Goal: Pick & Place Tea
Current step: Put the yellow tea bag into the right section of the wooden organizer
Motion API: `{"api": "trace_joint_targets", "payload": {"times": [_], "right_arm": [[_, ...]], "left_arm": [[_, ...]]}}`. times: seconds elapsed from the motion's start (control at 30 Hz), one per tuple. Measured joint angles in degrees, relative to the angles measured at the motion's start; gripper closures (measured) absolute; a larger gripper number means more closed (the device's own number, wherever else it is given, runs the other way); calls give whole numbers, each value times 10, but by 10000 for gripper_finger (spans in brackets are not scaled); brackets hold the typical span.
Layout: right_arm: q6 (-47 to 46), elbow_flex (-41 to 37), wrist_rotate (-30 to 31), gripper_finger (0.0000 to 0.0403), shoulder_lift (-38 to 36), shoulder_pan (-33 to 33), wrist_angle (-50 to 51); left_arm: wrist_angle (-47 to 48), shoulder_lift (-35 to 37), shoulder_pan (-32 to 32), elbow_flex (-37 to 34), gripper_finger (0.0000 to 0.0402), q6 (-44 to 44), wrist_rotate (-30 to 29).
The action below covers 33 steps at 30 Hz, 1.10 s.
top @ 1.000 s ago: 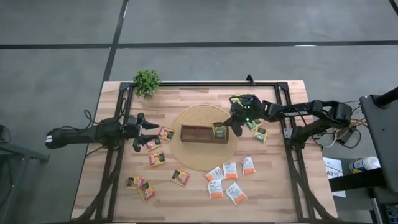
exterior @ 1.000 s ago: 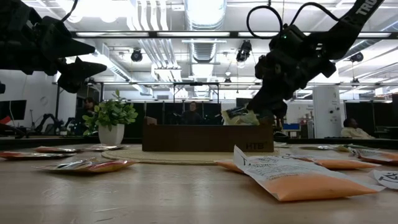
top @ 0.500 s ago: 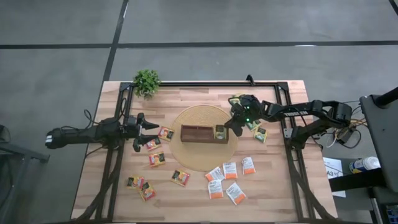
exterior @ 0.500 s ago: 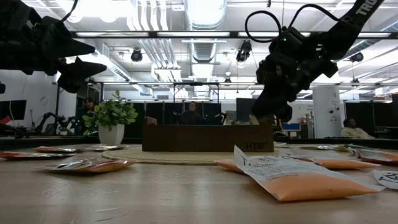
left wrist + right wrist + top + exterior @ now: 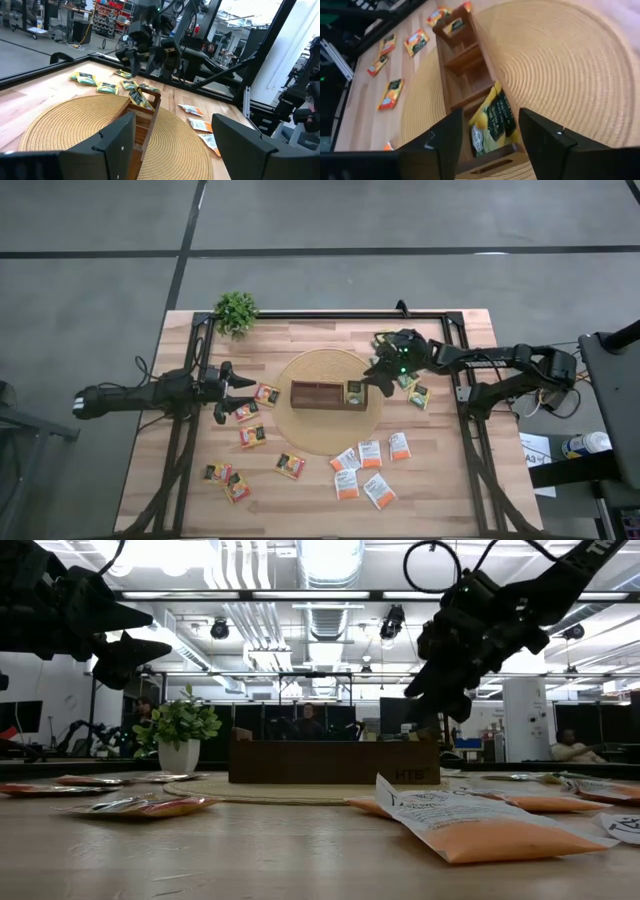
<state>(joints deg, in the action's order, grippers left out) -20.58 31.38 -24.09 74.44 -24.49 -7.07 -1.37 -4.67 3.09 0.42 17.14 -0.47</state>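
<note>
One camera looks straight down on the whole desk (image 5: 320, 470); another sits at desk height, facing the room. Each wrist camera looks closely along its arm. All four share the wooden box (image 5: 326, 394) on the woven mat (image 5: 325, 430).

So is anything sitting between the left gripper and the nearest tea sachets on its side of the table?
Nothing visible does. The left gripper hangs open above the table, with yellow-red-black sachets lying on bare wood just beside and under it. The wooden box sits farther toward the table's centre, on the round mat.
</note>
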Motion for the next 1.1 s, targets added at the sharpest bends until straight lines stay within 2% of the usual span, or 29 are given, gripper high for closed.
{"api": "trace_joint_targets", "payload": {"times": [0.27,0.47,0.6,0.8,0.97,1.1], "right_arm": [[-9,0,12,227,-69,-54,78],[-125,0,77,237,-118,-110,172],[-170,0,76,238,-136,-146,206],[-164,0,43,239,-159,-166,219],[-230,0,50,244,-171,-186,325],[-238,0,50,250,-170,-201,416]], "left_arm": [[0,0,0,0,145,0,0],[0,0,0,0,145,0,0],[0,0,0,0,145,0,0],[0,0,0,0,145,0,0],[0,0,0,0,145,0,0],[0,0,0,0,145,0,0]]}}
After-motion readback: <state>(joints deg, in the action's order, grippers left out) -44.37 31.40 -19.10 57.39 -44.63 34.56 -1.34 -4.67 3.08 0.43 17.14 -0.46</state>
